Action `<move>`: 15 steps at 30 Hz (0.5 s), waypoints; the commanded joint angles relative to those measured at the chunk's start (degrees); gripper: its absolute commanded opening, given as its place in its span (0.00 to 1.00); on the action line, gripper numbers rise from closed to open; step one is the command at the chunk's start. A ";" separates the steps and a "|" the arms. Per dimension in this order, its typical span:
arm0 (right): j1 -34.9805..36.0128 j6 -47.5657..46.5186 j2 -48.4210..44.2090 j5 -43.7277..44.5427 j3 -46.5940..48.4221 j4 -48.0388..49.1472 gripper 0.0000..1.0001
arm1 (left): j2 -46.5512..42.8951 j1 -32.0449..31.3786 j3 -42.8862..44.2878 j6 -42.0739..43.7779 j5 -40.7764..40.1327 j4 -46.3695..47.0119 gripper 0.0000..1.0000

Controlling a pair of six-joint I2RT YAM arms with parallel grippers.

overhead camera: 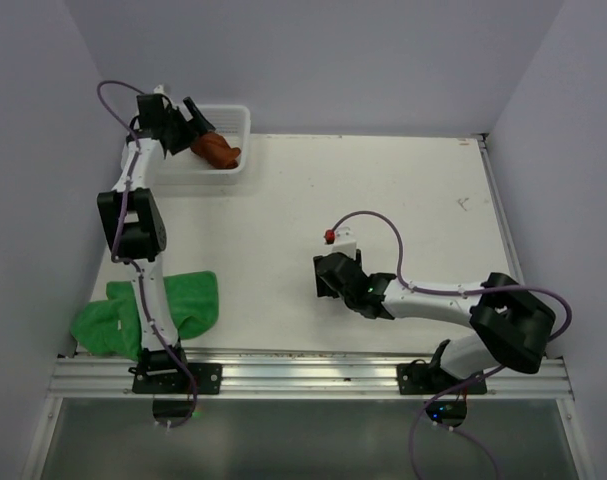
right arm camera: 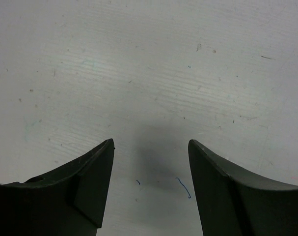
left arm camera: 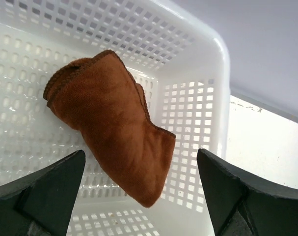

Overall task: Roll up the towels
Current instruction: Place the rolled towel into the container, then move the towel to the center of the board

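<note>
My left gripper hangs just over the white mesh basket, jaws spread wide and holding nothing. Below them the rust-brown towel lies inside the basket as a loose roll, resting on the mesh floor and clear of both fingers. My right gripper hovers low over the bare table, well away from the basket, jaws parted with nothing between them. The green towel lies unrolled and rumpled, far from the basket, partly under my left arm.
</note>
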 commanded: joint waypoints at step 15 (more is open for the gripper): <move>-0.24 -1.14 -13.89 -5.71 1.98 -7.05 0.65 | -50.28 0.71 -25.48 11.53 -9.71 -2.19 1.00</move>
